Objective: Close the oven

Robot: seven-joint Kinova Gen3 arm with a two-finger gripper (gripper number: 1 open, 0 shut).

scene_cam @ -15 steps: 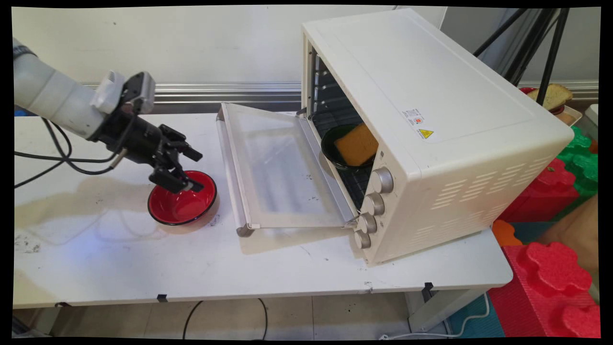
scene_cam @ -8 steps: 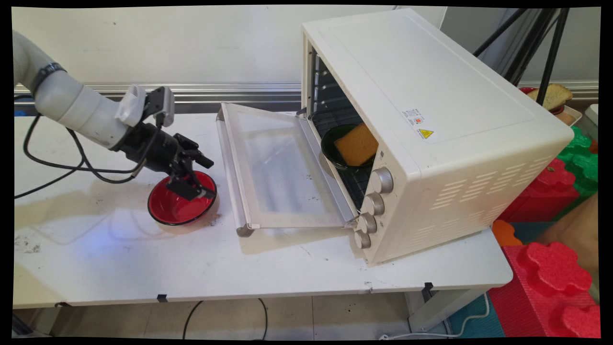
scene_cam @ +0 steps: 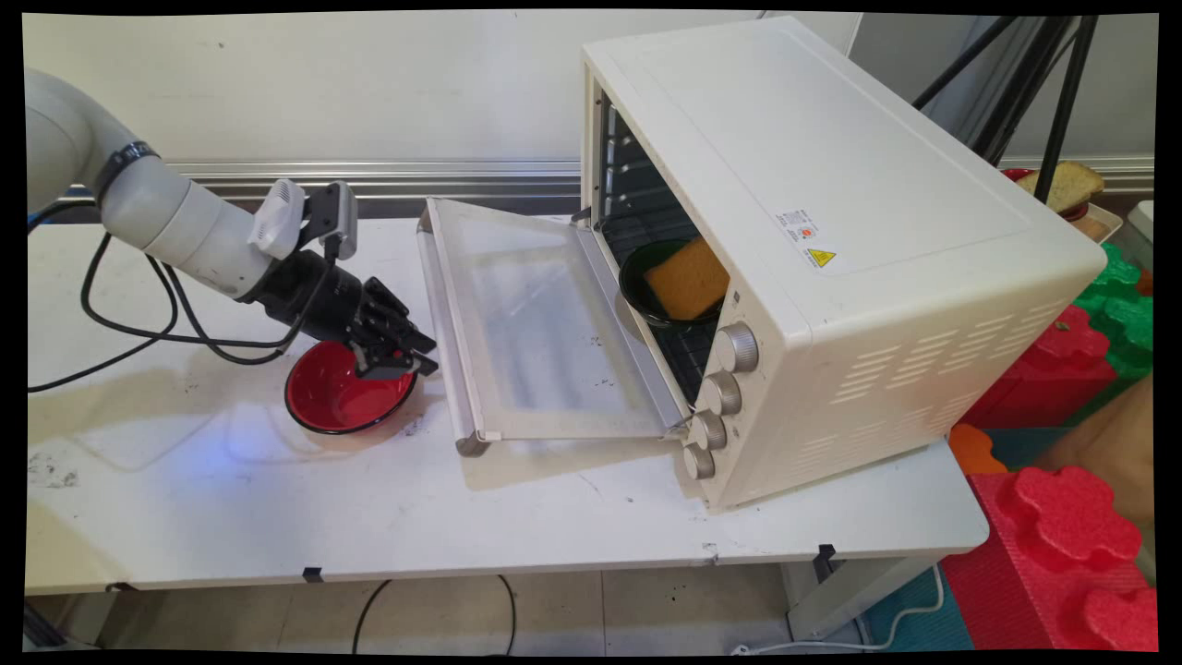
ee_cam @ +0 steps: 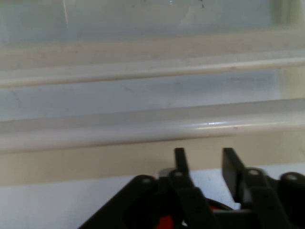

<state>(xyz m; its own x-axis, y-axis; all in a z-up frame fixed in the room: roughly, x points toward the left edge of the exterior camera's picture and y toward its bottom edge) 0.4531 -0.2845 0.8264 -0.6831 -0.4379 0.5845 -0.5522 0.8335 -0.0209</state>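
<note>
A red bowl (scene_cam: 334, 403) with a black rim stands on the white table (scene_cam: 231, 517), left of the oven's lowered glass door (scene_cam: 536, 323). My gripper (scene_cam: 407, 356) hangs low over the bowl's right rim, pointing at the door's handle bar (scene_cam: 447, 323). Its fingers stand a little apart, open, with nothing between them. In the hand view the gripper (ee_cam: 205, 163) faces the pale handle bar (ee_cam: 143, 126) close ahead, and a bit of the red bowl (ee_cam: 165, 222) shows under the linkage. Inside the cream oven (scene_cam: 831, 231) a dark bowl (scene_cam: 639, 300) holds an orange slab (scene_cam: 688, 277).
The oven fills the table's right half, with its knobs (scene_cam: 736, 348) facing the front. Red and green foam blocks (scene_cam: 1062, 536) lie on the floor at the right. Tripod legs (scene_cam: 1062, 102) and a tray with bread (scene_cam: 1067, 185) stand behind the oven. Black cables (scene_cam: 138, 323) hang from the arm.
The gripper has moved right across the red bowl toward the oven door's handle, and its fingers have drawn closer together. The bowl has stayed where it was.
</note>
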